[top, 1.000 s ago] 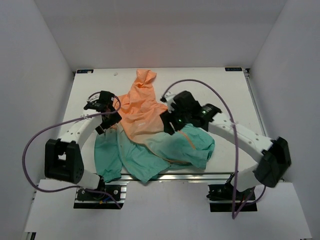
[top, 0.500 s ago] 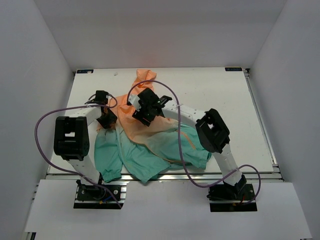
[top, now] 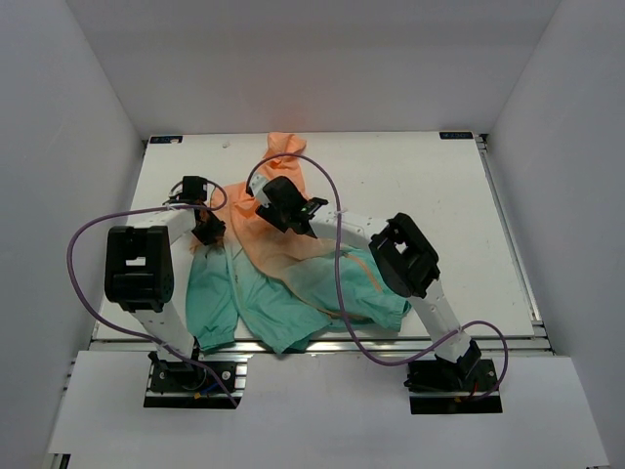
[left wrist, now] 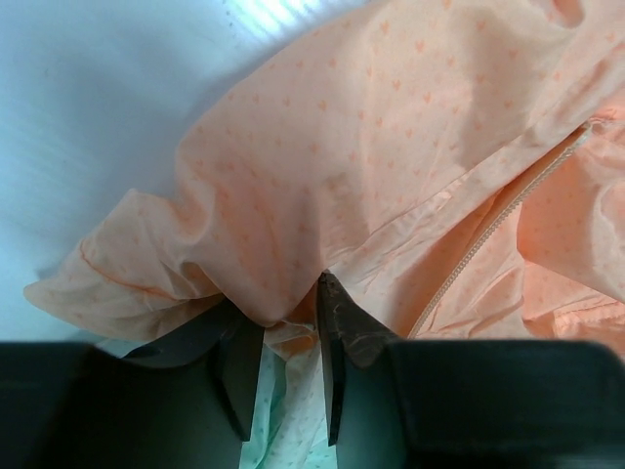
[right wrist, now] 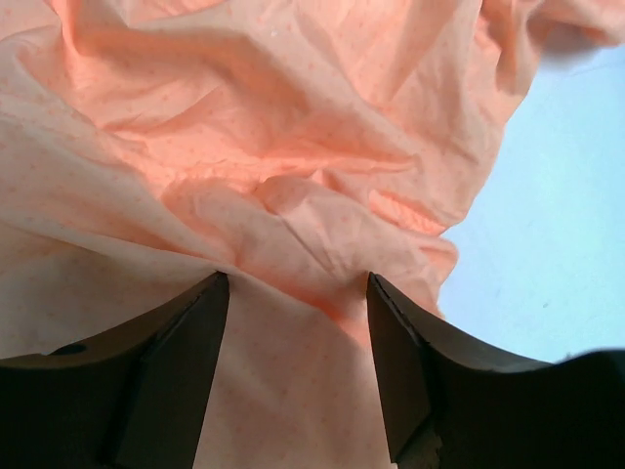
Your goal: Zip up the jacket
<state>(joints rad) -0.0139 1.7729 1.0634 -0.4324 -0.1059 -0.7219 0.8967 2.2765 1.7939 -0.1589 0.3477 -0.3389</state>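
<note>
The jacket (top: pixel 293 288) lies crumpled on the table, peach-orange at the far end and teal-green near the front edge. My left gripper (top: pixel 207 233) is at its left edge. In the left wrist view, the left gripper (left wrist: pixel 283 315) has its jaws narrowed on a hanging fold of orange fabric. The orange zipper (left wrist: pixel 488 230) runs diagonally to the right of it. My right gripper (top: pixel 274 200) rests on the orange upper part. In the right wrist view, the right gripper (right wrist: pixel 296 283) stands open, its fingertips (right wrist: pixel 386 303) pressed into the cloth.
The white table (top: pixel 439 195) is boxed in by white walls. Purple cables (top: pixel 327 191) loop over the jacket and beside the left arm. The right arm's elbow (top: pixel 402 256) hangs above the teal part. A metal rail (top: pixel 391 344) lines the near edge.
The right arm swung left from the jacket's middle onto the orange upper part. The left arm folded in, and its jaws narrowed from wide open onto a fold of fabric.
</note>
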